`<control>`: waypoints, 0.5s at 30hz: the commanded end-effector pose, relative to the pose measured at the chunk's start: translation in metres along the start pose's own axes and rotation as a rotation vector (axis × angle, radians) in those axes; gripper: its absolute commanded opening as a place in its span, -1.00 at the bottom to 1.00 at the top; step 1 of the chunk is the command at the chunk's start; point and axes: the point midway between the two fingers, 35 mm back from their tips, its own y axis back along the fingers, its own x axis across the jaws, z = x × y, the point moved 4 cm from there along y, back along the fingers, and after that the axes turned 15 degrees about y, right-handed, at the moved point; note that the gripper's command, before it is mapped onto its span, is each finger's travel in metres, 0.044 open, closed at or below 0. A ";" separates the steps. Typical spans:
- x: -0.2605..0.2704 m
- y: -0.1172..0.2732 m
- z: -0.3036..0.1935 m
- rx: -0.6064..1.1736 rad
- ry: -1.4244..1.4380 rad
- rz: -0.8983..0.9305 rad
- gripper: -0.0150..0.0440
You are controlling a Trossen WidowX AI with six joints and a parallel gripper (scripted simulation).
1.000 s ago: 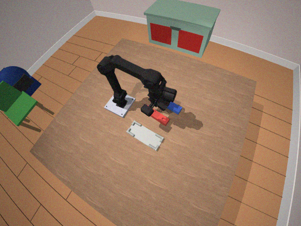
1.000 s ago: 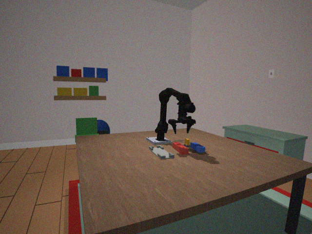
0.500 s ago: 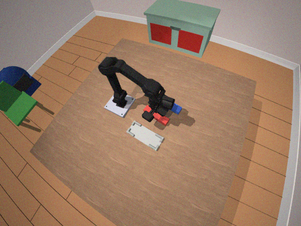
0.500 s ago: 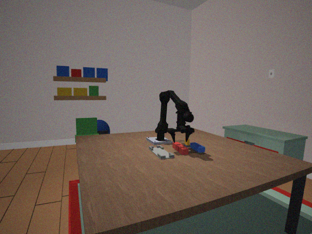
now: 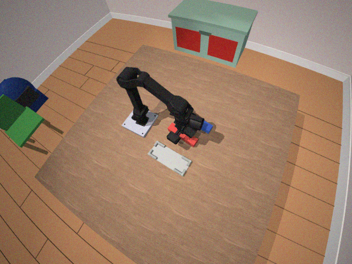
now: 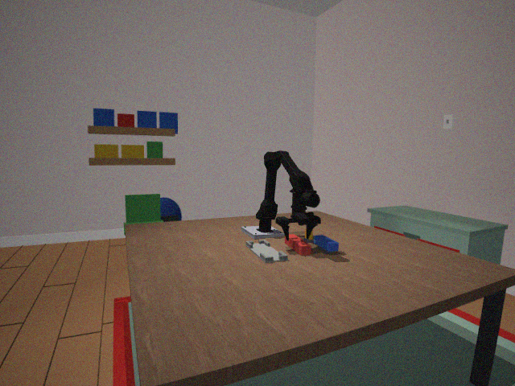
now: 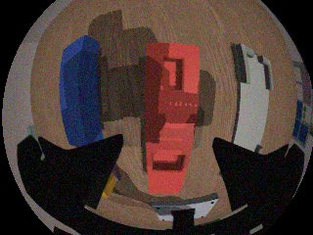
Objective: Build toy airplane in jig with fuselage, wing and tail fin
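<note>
The red fuselage (image 5: 192,141) (image 6: 304,248) (image 7: 163,186) lies on the table with its two sockets facing up, beside the jig. The pale grey jig (image 5: 170,159) (image 6: 265,251) (image 7: 253,103) holds nothing. The blue wing (image 5: 207,126) (image 6: 326,243) (image 7: 80,93) lies on the fuselage's other side. The yellow tail fin (image 6: 310,236) (image 7: 110,184) is partly covered by a finger in the wrist view and hidden behind the arm in the top view. My gripper (image 5: 181,135) (image 6: 298,239) (image 7: 168,141) is open and empty, pointing down low over the fuselage, one finger to each side.
The arm's light base plate (image 5: 136,127) (image 6: 249,231) (image 7: 198,206) is close behind the fuselage and jig. The wing and tail fin lie on the side of the fuselage away from the jig. A green cabinet (image 5: 213,14) (image 6: 436,219) stands beyond the table.
</note>
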 end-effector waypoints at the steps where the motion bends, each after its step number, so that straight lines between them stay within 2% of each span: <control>1: 0.000 -0.007 -0.001 0.008 0.000 0.002 1.00; 15: 0.000 -0.030 -0.002 0.008 0.000 0.002 1.00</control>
